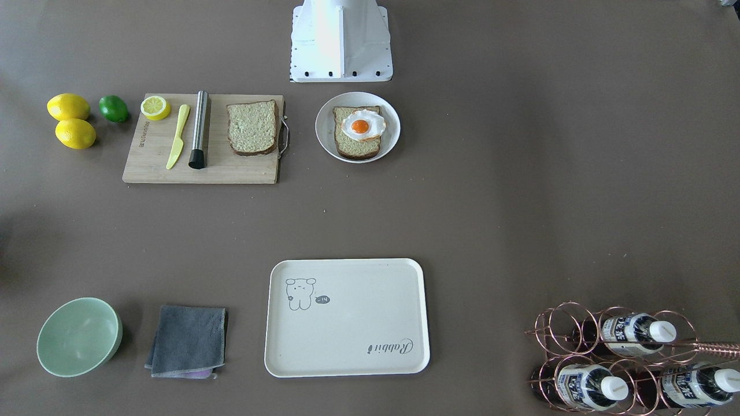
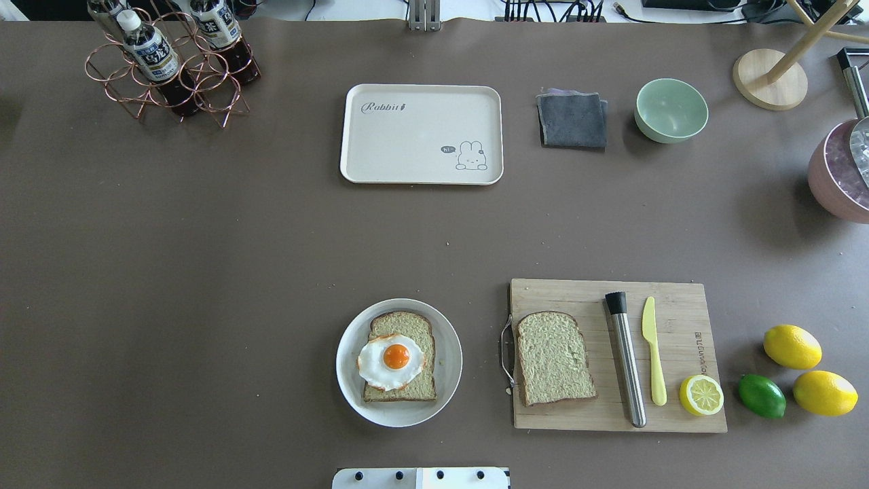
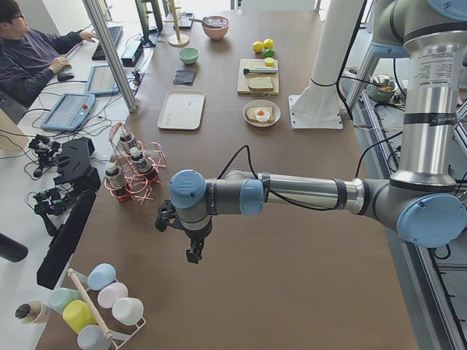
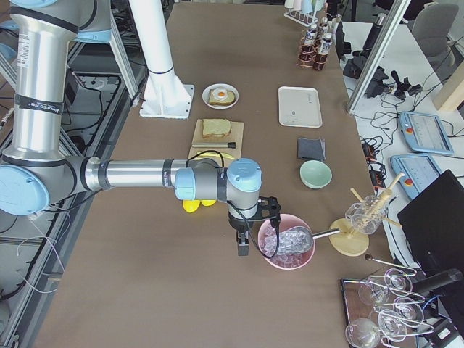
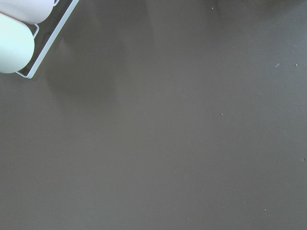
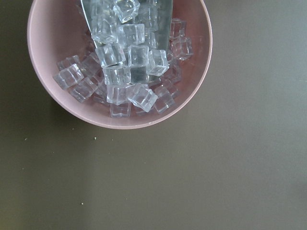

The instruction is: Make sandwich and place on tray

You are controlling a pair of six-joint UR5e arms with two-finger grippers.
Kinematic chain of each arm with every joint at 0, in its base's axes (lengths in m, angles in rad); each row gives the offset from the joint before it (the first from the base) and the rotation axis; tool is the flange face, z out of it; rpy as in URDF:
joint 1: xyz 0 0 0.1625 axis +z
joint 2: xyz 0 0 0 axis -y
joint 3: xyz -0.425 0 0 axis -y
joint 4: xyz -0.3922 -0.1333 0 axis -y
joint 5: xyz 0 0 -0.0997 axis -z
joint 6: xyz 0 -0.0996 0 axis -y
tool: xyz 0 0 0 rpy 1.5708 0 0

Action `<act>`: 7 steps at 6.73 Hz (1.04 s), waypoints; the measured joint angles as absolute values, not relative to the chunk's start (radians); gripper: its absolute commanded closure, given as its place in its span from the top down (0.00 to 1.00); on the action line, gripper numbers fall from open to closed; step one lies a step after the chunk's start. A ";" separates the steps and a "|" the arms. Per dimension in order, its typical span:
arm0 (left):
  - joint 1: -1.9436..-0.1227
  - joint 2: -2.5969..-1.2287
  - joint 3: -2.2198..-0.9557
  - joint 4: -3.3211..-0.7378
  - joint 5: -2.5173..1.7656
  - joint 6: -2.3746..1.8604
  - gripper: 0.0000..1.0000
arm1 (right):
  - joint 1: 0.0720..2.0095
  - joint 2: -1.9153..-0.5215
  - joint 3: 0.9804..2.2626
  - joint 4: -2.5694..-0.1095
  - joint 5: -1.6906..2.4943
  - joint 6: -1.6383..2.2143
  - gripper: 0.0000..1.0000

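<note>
Sandwich parts lie apart on the matte brown table (image 2: 204,272): one bread slice (image 2: 407,388) with the fried egg (image 2: 396,358) on top sits on a white plate (image 2: 451,367) close to my base, and the second slice (image 2: 553,358) lies flat on the wooden cutting board (image 2: 679,305) just to the plate's right. Both are well apart from the tray (image 2: 421,134), which rests at the middle of the table's far side. On the board with the slice are a steel rod (image 2: 628,367), a yellow knife (image 2: 653,353) and a lemon half (image 2: 701,395); a lime (image 2: 762,396) and two lemons (image 2: 792,346) lie just past its right end. A grey cloth (image 2: 572,120) and a green bowl (image 2: 671,110) sit right of the tray, and a copper bottle rack (image 2: 170,75) stands at the far left corner. My left gripper (image 3: 193,251) hangs over bare tabletop at the left end, between the bottle rack and a mug rack (image 3: 102,302). My right gripper (image 4: 243,245) hangs just beside a pink bowl (image 6: 43,76) heaped with ice cubes (image 6: 127,62). I cannot tell how wide either one stands. A person (image 3: 29,58) sits at a desk along the table's far edge.
</note>
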State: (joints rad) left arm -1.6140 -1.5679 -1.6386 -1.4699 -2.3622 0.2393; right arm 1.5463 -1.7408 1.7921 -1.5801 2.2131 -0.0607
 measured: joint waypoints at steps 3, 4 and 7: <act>-1.614 -1.569 -1.622 -1.472 -2.362 0.239 0.98 | 1.544 -1.743 1.736 -1.447 2.213 -0.057 1.00; -1.614 -1.566 -1.621 -1.471 -2.362 0.239 0.98 | 1.544 -1.747 1.695 -1.375 2.214 -0.058 1.00; -1.614 -1.556 -1.618 -1.471 -2.395 0.240 0.98 | 1.539 -1.736 1.633 -1.237 2.256 -0.052 1.00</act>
State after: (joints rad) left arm -1.6139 -1.5558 -1.6178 -1.4711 -2.3953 0.2403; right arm 1.5390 -1.7359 1.6331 -1.2371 2.2563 -0.0522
